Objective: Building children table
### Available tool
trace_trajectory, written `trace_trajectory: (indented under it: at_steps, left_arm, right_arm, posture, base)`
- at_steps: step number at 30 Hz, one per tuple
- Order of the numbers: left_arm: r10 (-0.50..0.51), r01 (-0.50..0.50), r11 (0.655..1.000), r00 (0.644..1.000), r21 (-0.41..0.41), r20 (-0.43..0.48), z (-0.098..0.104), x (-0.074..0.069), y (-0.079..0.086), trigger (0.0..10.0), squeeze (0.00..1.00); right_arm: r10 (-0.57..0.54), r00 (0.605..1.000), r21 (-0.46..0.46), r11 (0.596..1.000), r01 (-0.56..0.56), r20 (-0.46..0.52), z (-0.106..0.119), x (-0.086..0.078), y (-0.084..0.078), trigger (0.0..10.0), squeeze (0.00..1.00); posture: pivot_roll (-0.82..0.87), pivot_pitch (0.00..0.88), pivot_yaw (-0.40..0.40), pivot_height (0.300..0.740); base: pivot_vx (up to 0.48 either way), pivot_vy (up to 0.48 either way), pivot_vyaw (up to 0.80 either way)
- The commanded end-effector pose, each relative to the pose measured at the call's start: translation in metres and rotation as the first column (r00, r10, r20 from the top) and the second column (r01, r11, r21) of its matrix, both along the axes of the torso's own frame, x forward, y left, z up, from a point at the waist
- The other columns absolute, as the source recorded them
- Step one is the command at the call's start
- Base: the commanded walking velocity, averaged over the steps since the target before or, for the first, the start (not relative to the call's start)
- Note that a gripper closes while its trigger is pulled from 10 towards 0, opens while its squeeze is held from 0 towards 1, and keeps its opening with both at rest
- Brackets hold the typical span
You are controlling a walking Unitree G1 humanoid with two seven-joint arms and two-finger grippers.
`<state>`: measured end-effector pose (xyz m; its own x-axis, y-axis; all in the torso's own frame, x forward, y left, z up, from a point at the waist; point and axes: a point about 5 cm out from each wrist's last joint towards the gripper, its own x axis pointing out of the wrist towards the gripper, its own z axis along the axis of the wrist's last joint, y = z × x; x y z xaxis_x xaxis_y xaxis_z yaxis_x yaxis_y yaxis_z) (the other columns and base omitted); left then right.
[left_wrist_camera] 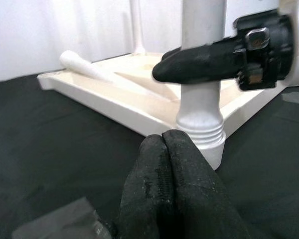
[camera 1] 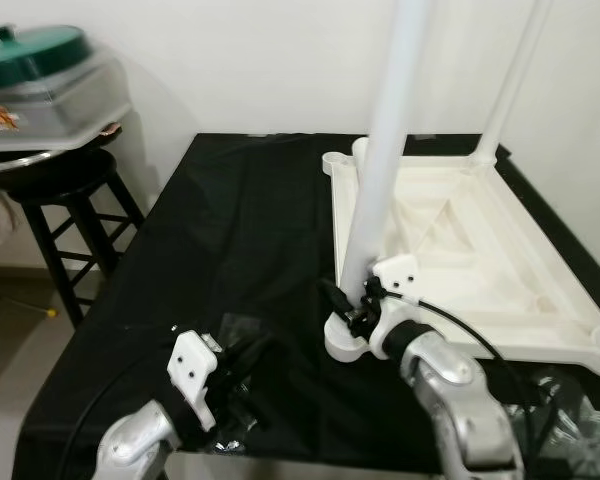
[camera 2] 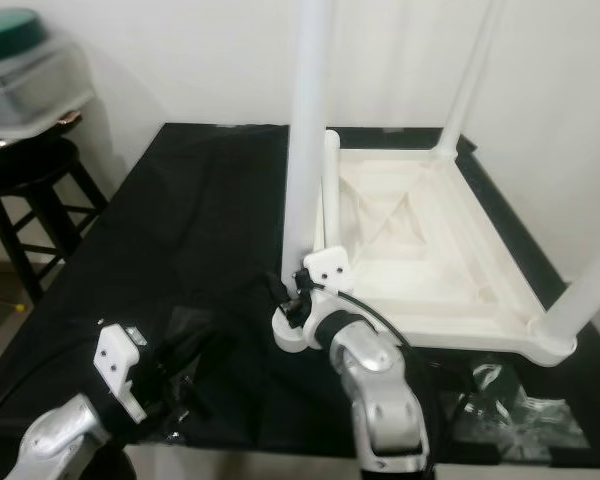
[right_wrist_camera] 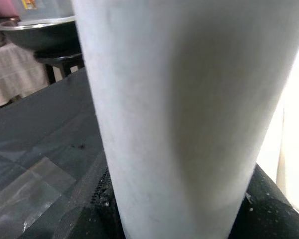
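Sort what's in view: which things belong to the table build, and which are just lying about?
Job: tabletop, upside down; near leg, held by right gripper; far leg; corner leg; loose leg lying in tabletop.

Lying about: stool, green-lidded container, plastic wrap.

the white plastic tabletop (camera 1: pixel 480 255) is lying upside down on a black cloth, its ribbed underside facing up; a white leg (camera 1: pixel 385 150) is standing upright in the near left corner socket (camera 1: pixel 345 345), its threaded end showing just above the socket; another leg (camera 1: pixel 515 75) is standing at the far corner; a third (camera 2: pixel 590 290) is rising at the near right corner; a loose leg (left_wrist_camera: pixel 97 72) is lying inside the tabletop
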<state>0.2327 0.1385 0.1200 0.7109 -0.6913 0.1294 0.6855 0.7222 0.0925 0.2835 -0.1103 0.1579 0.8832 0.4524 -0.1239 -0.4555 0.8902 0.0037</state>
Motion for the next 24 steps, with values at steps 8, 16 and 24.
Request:
trace_trajectory:
  at_steps: [8, 16, 24]
  left_arm:
    - [-0.087, 0.088, 0.995, 0.996, 0.044, -0.021, -0.004, 0.001, -0.007, 10.0, 0.0]
    - [-0.177, 0.179, 0.983, 0.983, 0.047, -0.053, -0.004, 0.002, -0.015, 10.0, 0.0]
    - [-0.217, 0.22, 0.974, 0.974, 0.054, -0.063, -0.005, 0.003, -0.017, 10.0, 0.0]
  right_arm:
    - [0.068, 0.984, -0.017, 0.997, -0.072, -0.163, -0.023, 0.015, 0.0, 10.0, 0.0]
    - [0.434, 0.9, -0.075, 0.897, -0.436, -0.044, 0.013, 0.018, -0.001, 10.0, 0.78]
    - [0.605, 0.796, -0.157, 0.784, -0.601, -0.026, 0.029, 0.035, -0.018, 10.0, 0.0]
  posture:
    - [-0.02, 0.098, 0.037, 0.74]
    - [0.0, 0.091, 0.031, 0.74]
    - [0.0, 0.085, 0.034, 0.74]
  base:
    - [0.0, 0.0, 0.0]
    - [0.0, 0.0, 0.0]
    - [0.0, 0.0, 0.0]
